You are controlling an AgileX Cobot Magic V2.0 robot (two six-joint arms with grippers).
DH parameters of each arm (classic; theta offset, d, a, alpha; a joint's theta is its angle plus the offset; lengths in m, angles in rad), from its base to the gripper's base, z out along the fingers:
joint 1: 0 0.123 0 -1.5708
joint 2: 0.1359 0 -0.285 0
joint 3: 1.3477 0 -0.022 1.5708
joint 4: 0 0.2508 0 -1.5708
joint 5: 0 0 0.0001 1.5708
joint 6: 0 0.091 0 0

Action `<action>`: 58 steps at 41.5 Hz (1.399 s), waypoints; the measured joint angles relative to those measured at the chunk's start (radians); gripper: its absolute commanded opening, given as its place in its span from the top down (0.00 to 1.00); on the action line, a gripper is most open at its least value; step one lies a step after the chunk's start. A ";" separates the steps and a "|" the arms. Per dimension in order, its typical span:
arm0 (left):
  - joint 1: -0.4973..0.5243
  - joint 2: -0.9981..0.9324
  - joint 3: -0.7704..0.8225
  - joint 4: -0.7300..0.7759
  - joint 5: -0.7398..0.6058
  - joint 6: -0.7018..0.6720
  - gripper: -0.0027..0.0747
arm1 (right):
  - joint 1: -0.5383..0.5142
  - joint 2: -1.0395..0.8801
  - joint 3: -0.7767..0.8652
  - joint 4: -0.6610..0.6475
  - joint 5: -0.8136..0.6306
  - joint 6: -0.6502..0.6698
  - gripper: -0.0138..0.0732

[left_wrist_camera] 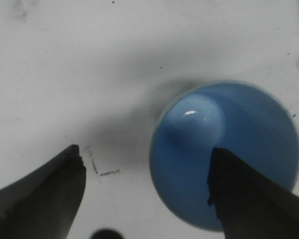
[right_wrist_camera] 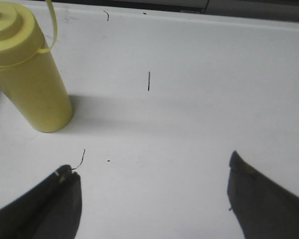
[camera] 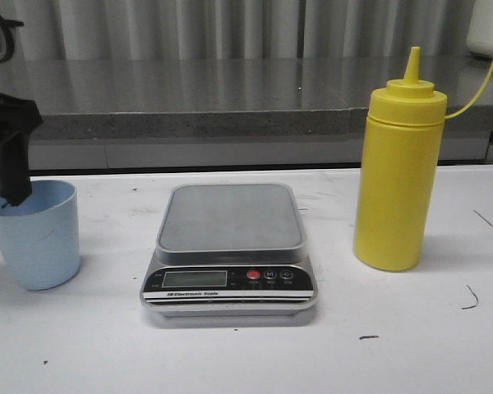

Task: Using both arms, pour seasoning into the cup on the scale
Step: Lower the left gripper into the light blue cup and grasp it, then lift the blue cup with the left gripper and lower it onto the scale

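Pale blue cup point(camera: 34, 235): I am seeing it standing upright on the white table point(camera: 411, 345) at the far left of the front view, well apart from the scale, with nothing visible inside it in the left wrist view point(left_wrist_camera: 229, 149).

Left gripper point(left_wrist_camera: 145, 174): I am watching it sitting spread wide over the cup, one finger point(left_wrist_camera: 244, 199) reaching inside the rim and the other point(left_wrist_camera: 45, 194) hanging outside over bare table. It is not pinching the wall. In the front view its black body point(camera: 8, 156) is covering the cup's back rim.

Scale point(camera: 230, 246): it is lying flat in the middle of the table, its grey platform bare, its display facing me.

Seasoning point(camera: 398, 172): the yellow bottle is standing upright to the right of the scale, near it but not touching, its thin tether arcing up and right from the collar. I am also seeing it in the right wrist view point(right_wrist_camera: 27, 74).

Right gripper point(right_wrist_camera: 152, 184): I am seeing both fingers spread apart above bare table, grasping nothing, well clear of the bottle.
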 measured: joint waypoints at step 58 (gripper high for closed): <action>-0.218 0.147 -0.562 -0.020 0.209 0.000 0.99 | 0.000 0.000 0.000 0.000 0.000 0.000 0.13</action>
